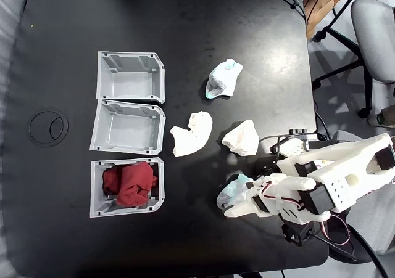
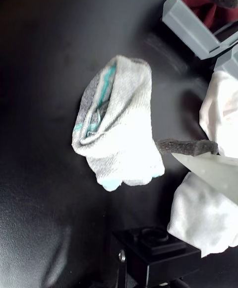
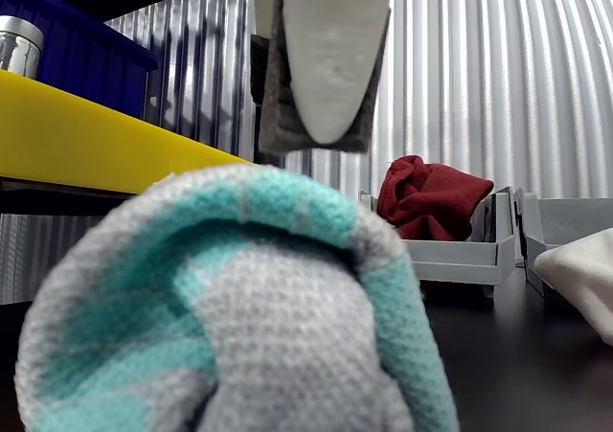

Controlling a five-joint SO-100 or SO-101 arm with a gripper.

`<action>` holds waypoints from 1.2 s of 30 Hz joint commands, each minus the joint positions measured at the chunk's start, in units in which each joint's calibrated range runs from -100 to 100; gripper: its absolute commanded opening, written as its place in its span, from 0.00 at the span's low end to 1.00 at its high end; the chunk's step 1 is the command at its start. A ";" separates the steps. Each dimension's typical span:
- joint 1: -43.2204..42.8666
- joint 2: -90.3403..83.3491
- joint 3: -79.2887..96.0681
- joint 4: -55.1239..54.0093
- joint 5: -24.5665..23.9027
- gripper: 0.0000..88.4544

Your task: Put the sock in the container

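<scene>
Lying just beside the open gripper [image 1: 231,205], the sock [image 1: 236,187].

Black table [image 1: 185,37], grey office chair [image 1: 373,31] beside

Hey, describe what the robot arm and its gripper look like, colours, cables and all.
The arm is white printed plastic with black servo blocks, a perforated plate, and black cables trailing from its base. The gripper has pointed white fingers lined with dark grey foam padding.
</scene>
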 commanded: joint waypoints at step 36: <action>-2.52 -0.80 11.95 -16.06 -0.23 0.02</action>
